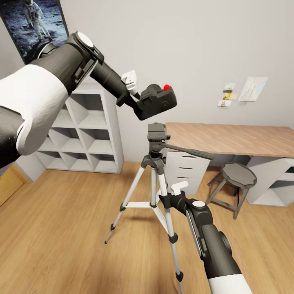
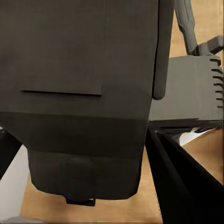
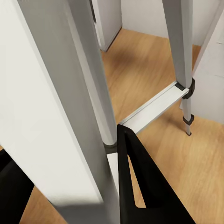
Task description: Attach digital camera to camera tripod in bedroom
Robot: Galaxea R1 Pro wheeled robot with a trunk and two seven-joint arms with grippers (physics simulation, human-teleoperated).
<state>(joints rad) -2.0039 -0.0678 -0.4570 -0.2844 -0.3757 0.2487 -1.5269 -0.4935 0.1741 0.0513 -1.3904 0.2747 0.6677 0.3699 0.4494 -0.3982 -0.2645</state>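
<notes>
Head view shows the left gripper (image 1: pixel 141 103) clamping the rigid, light-looking digital camera (image 1: pixel 157 100) by its side above the camera tripod (image 1: pixel 157 141); right gripper's (image 1: pixel 165 200) opening unclear.

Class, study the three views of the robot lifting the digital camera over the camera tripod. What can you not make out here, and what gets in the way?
- Left gripper: fingers hidden behind the digital camera in the head view.
- Camera tripod: its mounting plate top is too small to read in the head view.
- Right gripper: fingertips merge with a tripod leg in the head view; contact unclear.
- Left wrist view: camera's side blocks the view of its underside.
</notes>
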